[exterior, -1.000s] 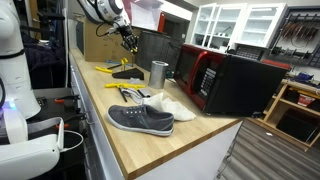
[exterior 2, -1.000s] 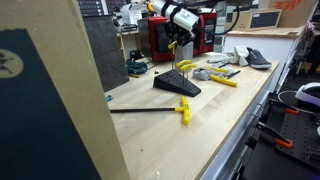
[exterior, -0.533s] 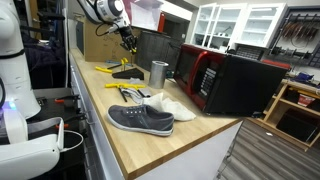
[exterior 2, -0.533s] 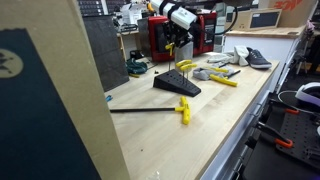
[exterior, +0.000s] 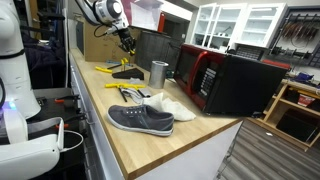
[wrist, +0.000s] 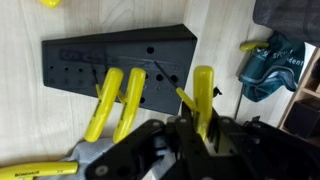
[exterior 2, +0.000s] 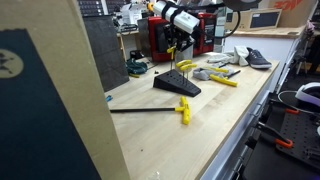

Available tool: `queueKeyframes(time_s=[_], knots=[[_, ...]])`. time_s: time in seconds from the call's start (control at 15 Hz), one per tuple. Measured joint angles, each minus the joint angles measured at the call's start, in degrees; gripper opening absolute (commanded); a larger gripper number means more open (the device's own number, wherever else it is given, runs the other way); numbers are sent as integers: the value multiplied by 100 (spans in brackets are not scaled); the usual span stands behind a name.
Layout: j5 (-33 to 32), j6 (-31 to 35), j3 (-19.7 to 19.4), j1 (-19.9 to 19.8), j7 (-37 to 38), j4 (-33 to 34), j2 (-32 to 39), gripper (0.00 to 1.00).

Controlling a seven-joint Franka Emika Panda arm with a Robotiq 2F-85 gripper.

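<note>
The gripper hangs over the far part of the wooden bench. Its two fingers are pressed on a yellow tool, pinching it at the upper end so that the tool hangs down in the air. In the wrist view the yellow tool comes out from between the dark fingers of the gripper and points to the black block below.

The block is a black wedge with small holes in its top (I cannot read what is printed on it). It stands on the bench under the gripper, apart from the tool, as an exterior view shows. Two yellow T-handle hex keys stand in the block's holes, just left of the held tool in the wrist view. A blue-green object lies to the right of the block there.

In an exterior view the gripper is at the far left of the bench, above the block. A metal cup stands right of the block, a grey shoe lies nearer, and a red and black microwave is on the right.
</note>
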Motion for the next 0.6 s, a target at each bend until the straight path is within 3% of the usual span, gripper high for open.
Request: queueKeyframes(time_s=[0.07, 0.13, 0.6], knots=[[0, 0, -2, -2, -2, -16, 0, 4], [0, 0, -6, -2, -5, -31, 0, 16], [0, 0, -16, -8, -10, -81, 0, 16]])
